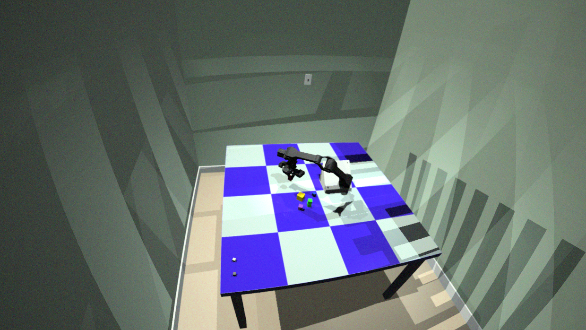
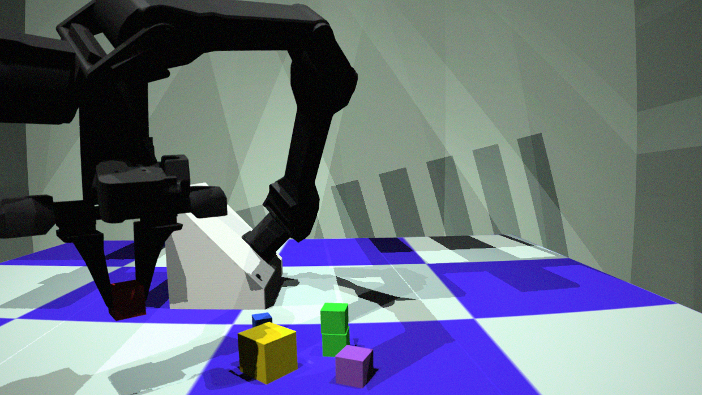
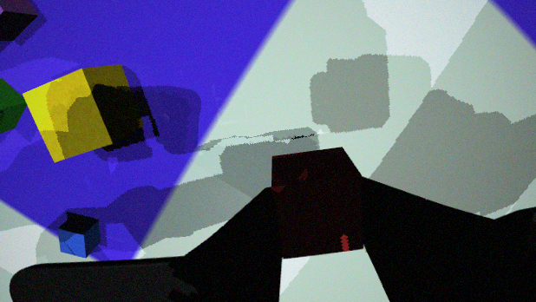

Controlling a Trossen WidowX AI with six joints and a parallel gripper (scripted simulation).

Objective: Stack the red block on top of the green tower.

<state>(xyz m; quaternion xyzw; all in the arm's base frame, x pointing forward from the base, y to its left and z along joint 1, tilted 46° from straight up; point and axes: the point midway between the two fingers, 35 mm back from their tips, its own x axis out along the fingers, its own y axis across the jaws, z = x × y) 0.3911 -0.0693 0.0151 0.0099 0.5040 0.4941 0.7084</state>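
My gripper (image 1: 290, 177) (image 2: 125, 296) (image 3: 313, 193) is shut on the red block and holds it above the table, left of the other blocks in the exterior view. The red block (image 2: 128, 299) (image 3: 318, 206) is in dark shadow between the two fingertips; in the top view it is a tiny dark red patch. The green tower (image 1: 310, 203) (image 2: 334, 326) stands upright as two stacked green blocks, the upper one nearly squarely on the lower. Part of the tower shows at the left edge of the wrist view (image 3: 9, 106). The lower block is partly hidden behind the purple block in the exterior view.
A larger yellow block (image 1: 300, 196) (image 2: 270, 354) (image 3: 78, 117) stands between my gripper and the tower. A purple block (image 1: 300, 206) (image 2: 354, 366) is in front of the tower. A small blue block (image 2: 261, 318) (image 3: 78, 240) is behind the yellow one. Two tiny blocks lie at the table's near-left corner.
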